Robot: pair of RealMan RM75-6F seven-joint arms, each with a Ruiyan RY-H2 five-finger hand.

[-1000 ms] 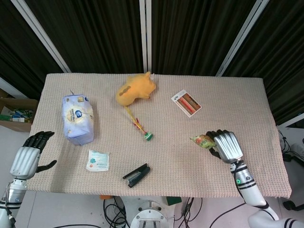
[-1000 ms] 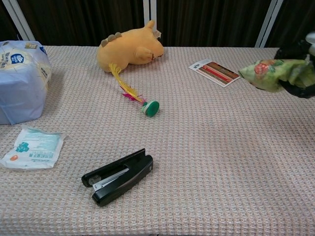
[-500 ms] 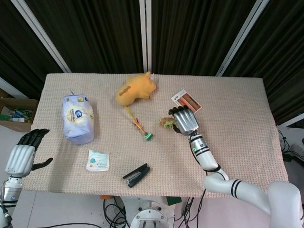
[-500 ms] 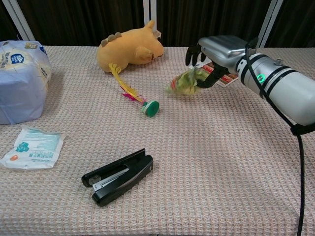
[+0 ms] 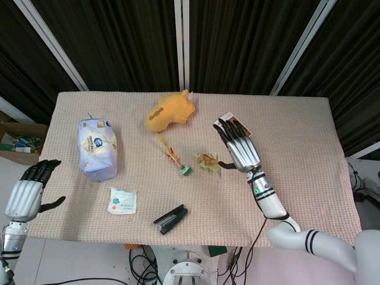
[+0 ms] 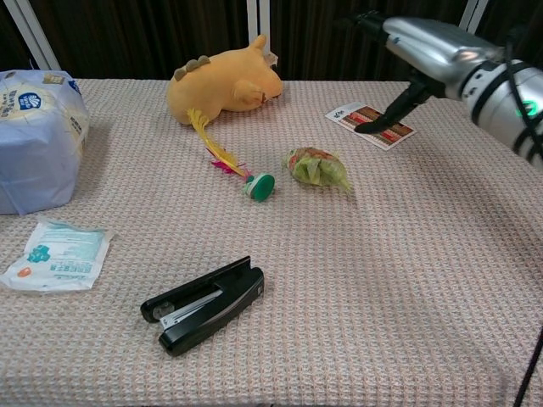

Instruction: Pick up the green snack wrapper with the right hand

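The wrapper (image 5: 208,161) lies mid-frame on the table (image 5: 297,130), bare cloth below it. The right hand (image 5: 238,146) hovers beside it, fingers spread, empty. The left hand (image 5: 27,193) hangs off the lower-left edge, holding nothing. One stapler (image 5: 170,219), one plush (image 5: 170,113).

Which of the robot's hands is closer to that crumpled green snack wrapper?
The right hand: it is open, just beside the green snack wrapper, not touching it. The left hand is off the table's near left edge, to the left of the tissue pack.
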